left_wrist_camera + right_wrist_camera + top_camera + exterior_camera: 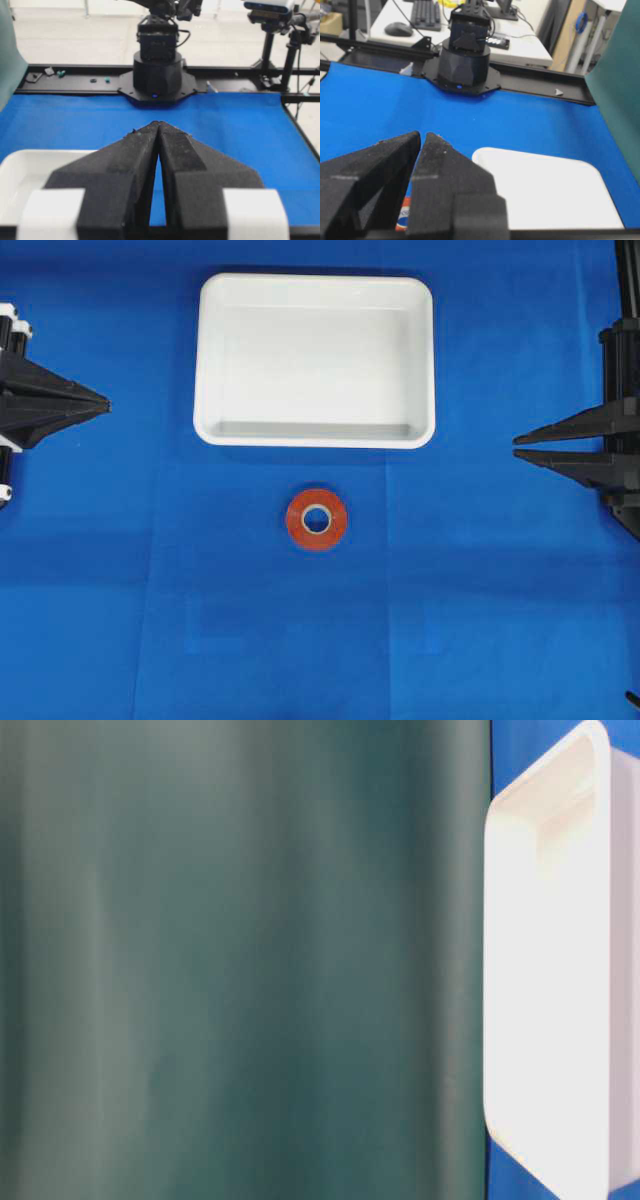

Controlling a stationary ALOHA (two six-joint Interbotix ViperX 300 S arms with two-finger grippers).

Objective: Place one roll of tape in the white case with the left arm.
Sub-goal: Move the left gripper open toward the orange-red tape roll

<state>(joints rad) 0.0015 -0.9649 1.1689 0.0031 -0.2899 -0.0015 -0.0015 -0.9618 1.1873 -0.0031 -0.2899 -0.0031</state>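
Left claw (100, 400) at the worktop's (150, 590) left edge, tips pressed together, holding nothing, pointing toward the middle. Case (315, 285) sits near the far edge, about centre, nothing inside. Tape (317, 519) lies flat on the blue worktop just in front of the case's near rim, not touching it, well apart from both claws. Right claw (520, 447) at the right edge, fingers a small gap apart, nothing between them.

a blue cloth (480, 620) covers the table, a dark green curtain (240, 960) beside it, a desk with keyboard (425, 12) beyond.
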